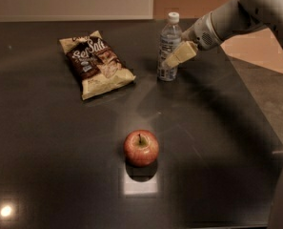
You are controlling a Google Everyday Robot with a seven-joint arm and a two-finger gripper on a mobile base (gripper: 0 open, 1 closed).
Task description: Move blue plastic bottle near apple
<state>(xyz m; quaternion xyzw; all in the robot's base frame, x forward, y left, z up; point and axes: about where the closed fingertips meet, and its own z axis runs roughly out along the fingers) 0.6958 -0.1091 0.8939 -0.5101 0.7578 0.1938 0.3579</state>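
Observation:
The blue plastic bottle (169, 35) stands upright with its white cap on at the back of the dark table (55, 156), right of centre. My gripper (177, 56) reaches in from the upper right and overlaps the bottle's lower right side, at label height. The red apple (141, 148) sits stem up near the middle front of the table, well in front of the bottle and slightly to its left.
A bag of chips (97, 63) lies flat to the left of the bottle. The table's right edge (255, 109) runs diagonally, with grey floor beyond it. My arm (236, 13) crosses the upper right corner.

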